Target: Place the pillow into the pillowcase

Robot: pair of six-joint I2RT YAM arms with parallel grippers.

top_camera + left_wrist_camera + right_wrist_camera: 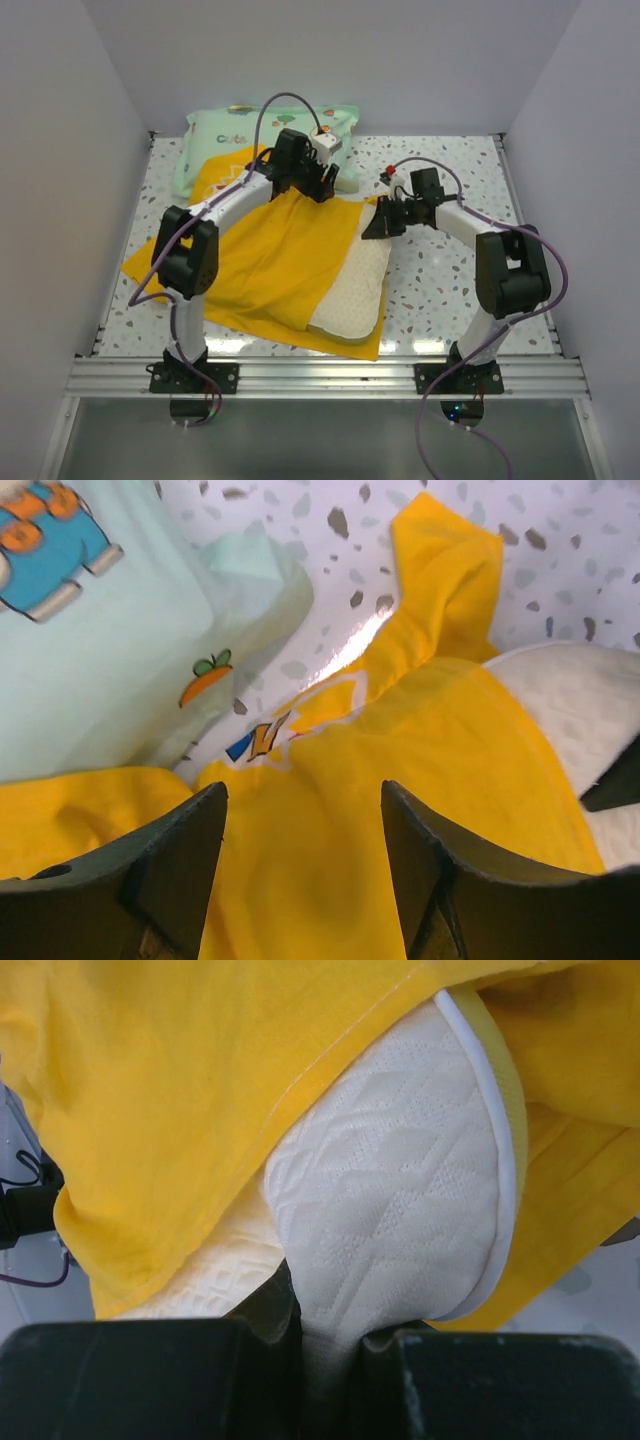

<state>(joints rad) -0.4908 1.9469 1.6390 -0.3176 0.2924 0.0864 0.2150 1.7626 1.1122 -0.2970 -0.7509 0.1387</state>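
The yellow pillowcase [260, 262] lies spread on the table, with blue lettering showing in the left wrist view [450, 750]. The cream-white pillow [355, 290] lies partly inside it at the right, its textured end sticking out [400, 1200]. My right gripper [380, 225] is shut on the pillow's far end, fabric pinched between the fingers [330, 1345]. My left gripper [318, 188] is open just above the pillowcase's far edge, jaws wide apart over yellow cloth [300, 810], holding nothing.
A mint-green cartoon-print pillow [225, 135] lies at the back left, partly under the pillowcase; it also shows in the left wrist view [110, 640]. White walls close in the speckled table [450, 290] on three sides. A metal rail [320, 375] runs along the near edge.
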